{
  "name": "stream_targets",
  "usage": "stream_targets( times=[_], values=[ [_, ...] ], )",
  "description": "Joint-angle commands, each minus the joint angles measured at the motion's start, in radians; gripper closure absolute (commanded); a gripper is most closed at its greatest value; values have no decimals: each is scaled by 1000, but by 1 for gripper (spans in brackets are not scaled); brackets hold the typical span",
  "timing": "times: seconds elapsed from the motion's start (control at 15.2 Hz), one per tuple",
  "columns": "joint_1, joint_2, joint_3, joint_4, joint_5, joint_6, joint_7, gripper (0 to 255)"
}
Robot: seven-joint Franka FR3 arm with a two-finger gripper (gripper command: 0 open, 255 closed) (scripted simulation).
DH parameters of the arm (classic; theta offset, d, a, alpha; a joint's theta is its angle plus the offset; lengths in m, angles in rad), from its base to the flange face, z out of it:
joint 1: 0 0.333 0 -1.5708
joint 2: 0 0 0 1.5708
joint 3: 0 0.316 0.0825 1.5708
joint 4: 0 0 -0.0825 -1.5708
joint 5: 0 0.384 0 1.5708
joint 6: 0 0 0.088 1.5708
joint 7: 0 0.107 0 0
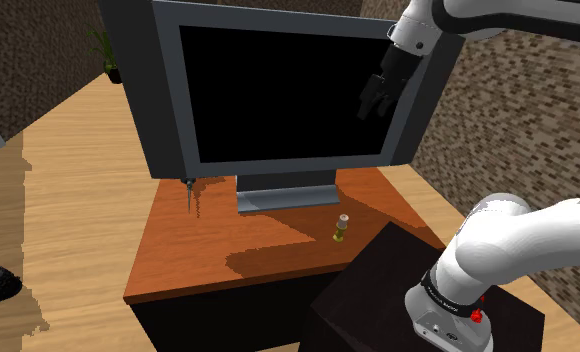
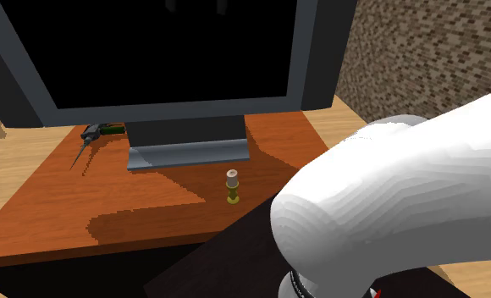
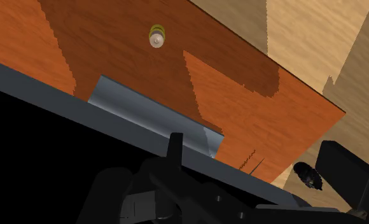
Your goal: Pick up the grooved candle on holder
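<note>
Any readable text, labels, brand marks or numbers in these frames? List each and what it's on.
No text can be read.
monitor: screen black, no logo on the bezel.
dark collar at the arm's base: faint pale marks, too small to read.
candle on holder: no label.

- Monitor [image 1: 278,95]: its top is cut off by the shoulder view's upper edge. In the second exterior view its top and both sides are cut off.
- Table [image 1: 208,250]: the far part is hidden behind the monitor. The near right corner is hidden by the stand [image 1: 378,300], which is itself cut off below.
- Candle [image 1: 341,228]: too small to tell any grooves.
- Tool [image 2: 90,134], left of the monitor's foot: one end is hidden under the screen, and it is too small to name.
- Gripper [image 1: 375,105]: black against the black screen, its outline is lost.
- Arm [image 2: 388,203]: cut off by the second exterior view's right and lower edges.
- Plant [image 1: 106,50], far left: partly hidden behind the monitor.
</note>
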Motion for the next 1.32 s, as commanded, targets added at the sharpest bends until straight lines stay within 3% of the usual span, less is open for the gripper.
stream_targets(
  times=[0.0,0.66,1.25],
  values=[
    [0,0,0,0,0,0,0,0],
    [-38,51,10,-284,-29,277,29,0],
    [-73,222,12,-465,-56,575,60,0]
  ],
)
